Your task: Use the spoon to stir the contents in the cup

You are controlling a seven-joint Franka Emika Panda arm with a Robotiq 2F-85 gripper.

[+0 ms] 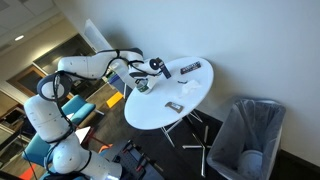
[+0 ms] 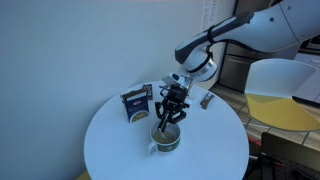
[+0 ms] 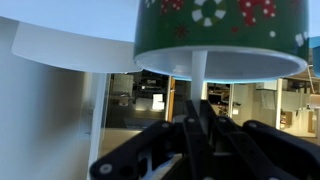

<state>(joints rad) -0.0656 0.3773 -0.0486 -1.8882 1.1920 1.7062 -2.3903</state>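
Holding tool (image 2: 168,114) directly above cup (image 2: 166,141), standing near the worktop (image 2: 110,145) edge on the arm's side. Clamping tool fingers together on white spoon (image 3: 198,70) rising from cup in wrist view. Showing packet (image 2: 137,103) beside cup, toward the worktop's far edge.

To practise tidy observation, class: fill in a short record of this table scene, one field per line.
surface: round white table
cup: squat green cup with red and white pattern, upright on the table
spoon: white spoon, handle running from the pincer into the cup
pincer: black pincer, right above the cup, shut on the spoon
nearby: blue and yellow packet, standing apart from the cup
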